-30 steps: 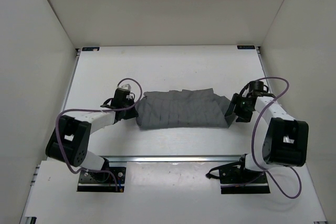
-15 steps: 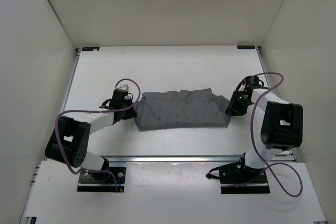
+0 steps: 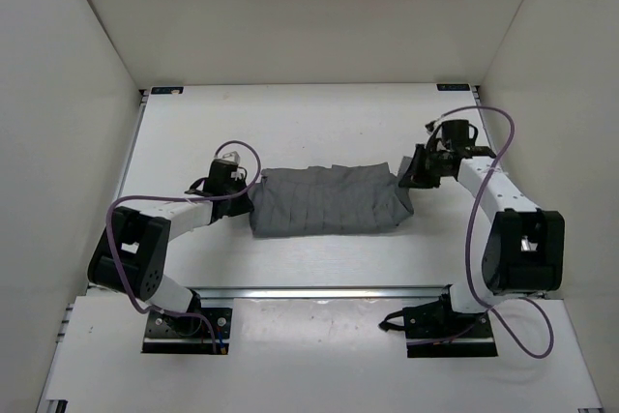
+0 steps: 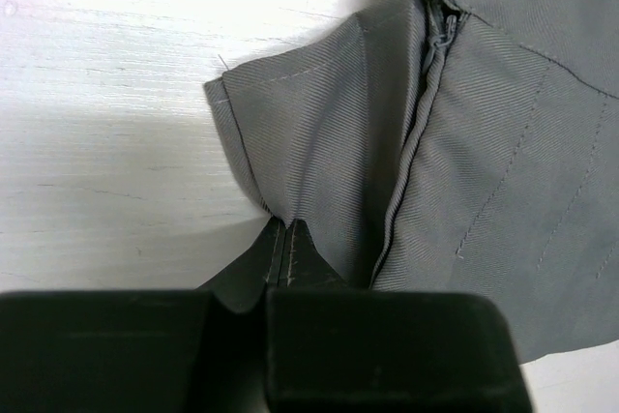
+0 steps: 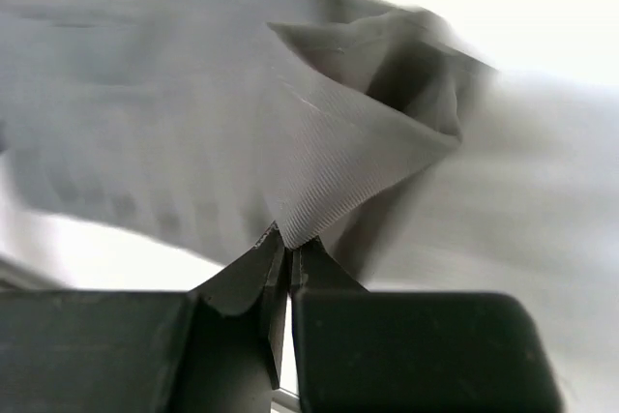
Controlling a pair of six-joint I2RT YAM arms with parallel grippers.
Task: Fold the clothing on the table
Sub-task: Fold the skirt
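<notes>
Two pinches set — right gripper newly clamped on right edge of clothing, wide a second ago | left gripper pinching left corner as before | clothing at middle of table, right edge lifting inward | probably ready to fold

The top camera sits high up, above and behind the left arm and the right arm. It looks down and forward from far away, so the whole table, the white walls and all of the clothing fit in.

The left wrist camera looks along the left gripper, very close to the left end of the clothing. The right wrist camera looks along the right gripper, very close to the right end, and its view is blurry. Each wrist view shares its end of the clothing with the top view.
</notes>
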